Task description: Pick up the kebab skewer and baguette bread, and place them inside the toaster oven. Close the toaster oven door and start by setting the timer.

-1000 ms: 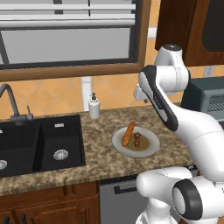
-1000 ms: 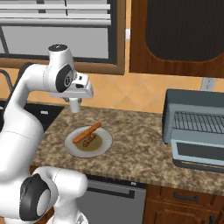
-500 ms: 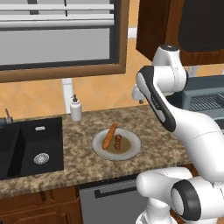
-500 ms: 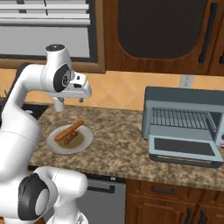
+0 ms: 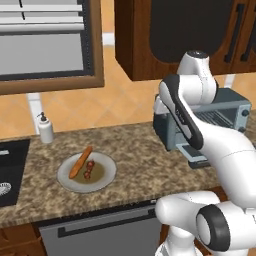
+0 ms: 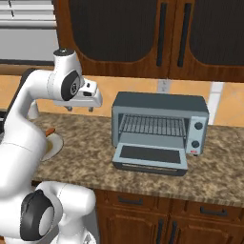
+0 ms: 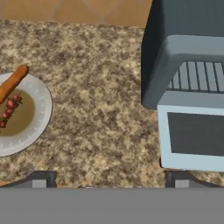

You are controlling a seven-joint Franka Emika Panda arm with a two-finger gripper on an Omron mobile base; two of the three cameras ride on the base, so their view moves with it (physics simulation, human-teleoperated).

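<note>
The kebab skewer (image 5: 89, 170) and the orange-brown baguette bread (image 5: 80, 162) lie side by side on a grey plate (image 5: 107, 177) on the counter. Seen from the hand, the baguette bread (image 7: 12, 82) and kebab skewer (image 7: 8, 111) are at the left edge. The blue-grey toaster oven (image 6: 159, 107) stands to the right, its door (image 6: 150, 157) dropped open and the wire rack (image 6: 151, 125) bare. My gripper (image 6: 79, 109) hangs open and empty above the counter, between plate and oven. In the hand view the gripper (image 7: 110, 180) has speckled counter between its fingertips.
A white soap dispenser (image 5: 46, 129) stands at the back left near a black sink (image 5: 9, 172). Two knobs (image 6: 198, 126) sit on the oven's right side. Dark wooden cabinets (image 6: 143, 33) hang above. Speckled counter (image 7: 96, 96) separates the plate and the oven.
The whole scene has slid left as the base drove right, bringing the toaster oven close. The gripper's fingers now stand wide apart. Plate and food lie as before.
</note>
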